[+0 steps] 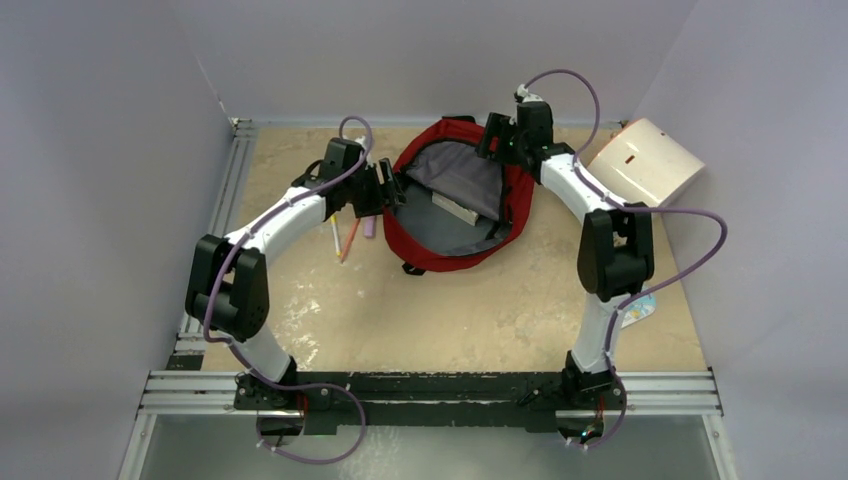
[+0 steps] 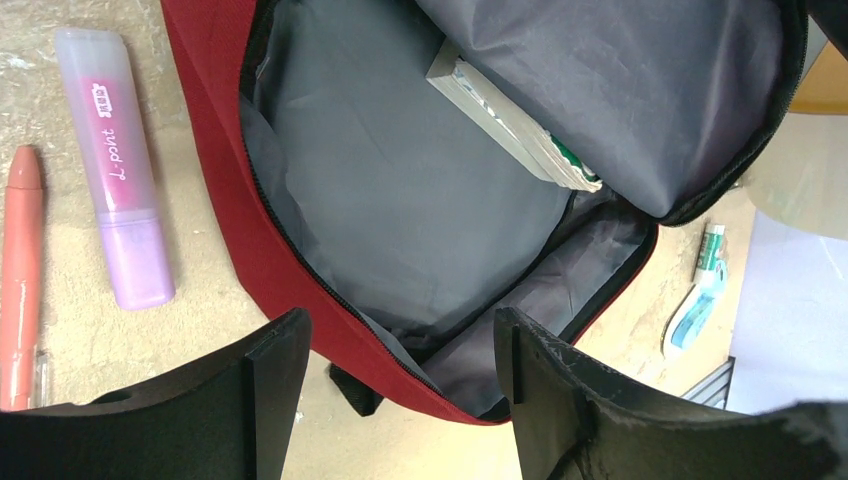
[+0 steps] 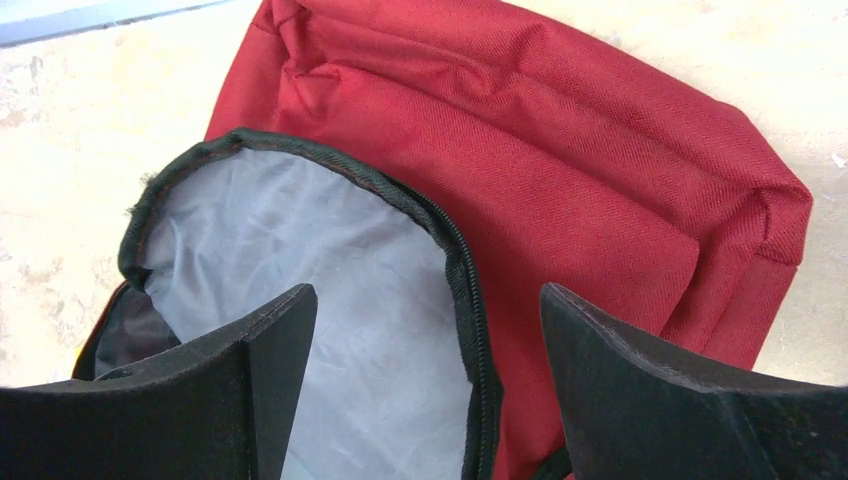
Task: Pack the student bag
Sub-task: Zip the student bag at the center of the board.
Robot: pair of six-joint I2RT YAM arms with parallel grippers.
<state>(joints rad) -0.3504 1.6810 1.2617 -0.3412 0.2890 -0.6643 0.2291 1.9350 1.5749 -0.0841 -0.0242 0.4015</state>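
The dark-red student bag [image 1: 432, 256] lies open in the middle of the table, grey lining up. A flat grey book-like item [image 1: 458, 210] lies inside it, also in the left wrist view [image 2: 500, 125]. My left gripper [image 1: 388, 192] is open and empty at the bag's left rim; its jaws [image 2: 400, 330] hover over the zipper edge of the bag [image 2: 205, 70]. My right gripper [image 1: 497, 140] is open and empty at the bag's far right rim; its jaws [image 3: 428, 300] straddle the black zipper of the bag [image 3: 560, 150].
A purple highlighter [image 2: 115, 170] and an orange pen [image 2: 22, 270] lie on the table left of the bag, also seen from above [image 1: 368, 228] [image 1: 350, 240]. A white rounded box [image 1: 648, 160] stands at the back right. A small blue-white packet [image 2: 700, 290] lies right of the bag.
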